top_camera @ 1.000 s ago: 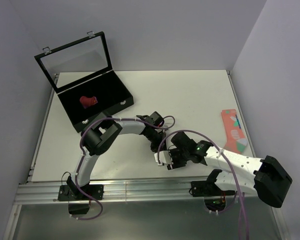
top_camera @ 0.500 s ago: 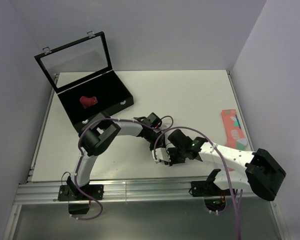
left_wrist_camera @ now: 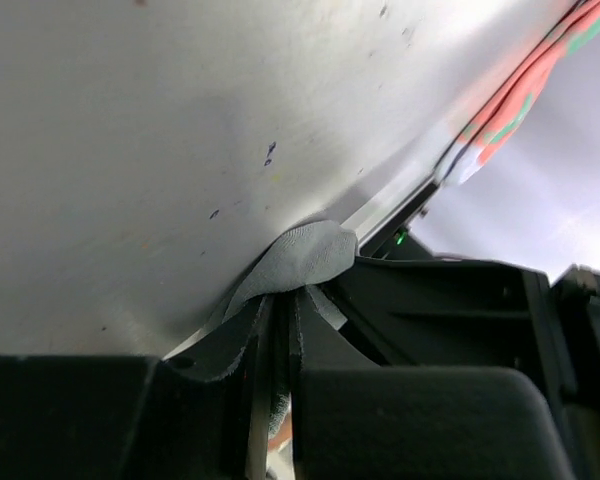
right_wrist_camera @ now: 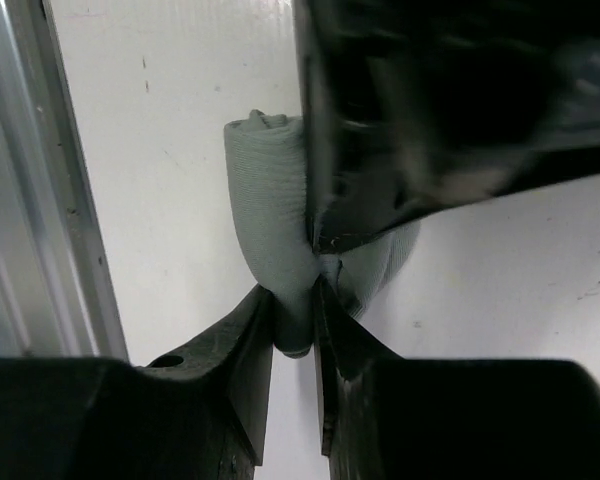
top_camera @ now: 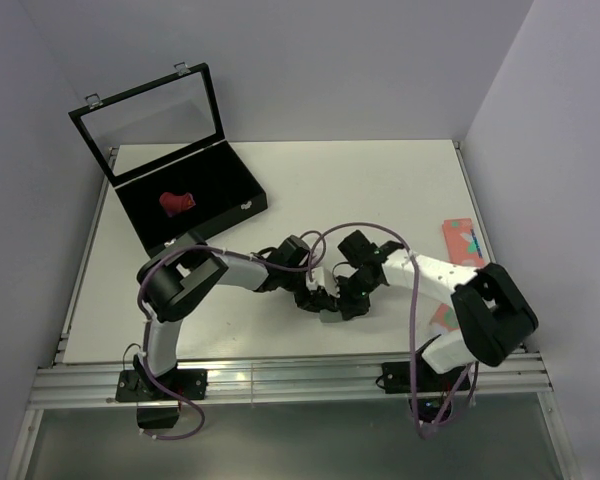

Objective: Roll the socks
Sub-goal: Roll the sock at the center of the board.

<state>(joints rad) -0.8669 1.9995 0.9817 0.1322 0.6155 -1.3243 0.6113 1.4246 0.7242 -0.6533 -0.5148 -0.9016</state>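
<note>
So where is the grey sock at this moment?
The grey sock lies bunched on the table, front centre in the top view, pinched between the left and right jaws where they meet.

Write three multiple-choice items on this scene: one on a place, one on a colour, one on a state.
1. Where does the red bundle lie?
A. on the bare table
B. in the black case
C. between the grippers

2. What colour is the sock pinched by the right gripper?
A. grey
B. blue
C. yellow

3. How does the glass lid of the case stand?
A. shut
B. taken off
C. open, tilted back

Answers:
1 B: the bundle rests on the case's dark floor.
2 A: the right wrist view shows grey fabric in the grip.
3 C: the lid stands up behind the case.
</note>
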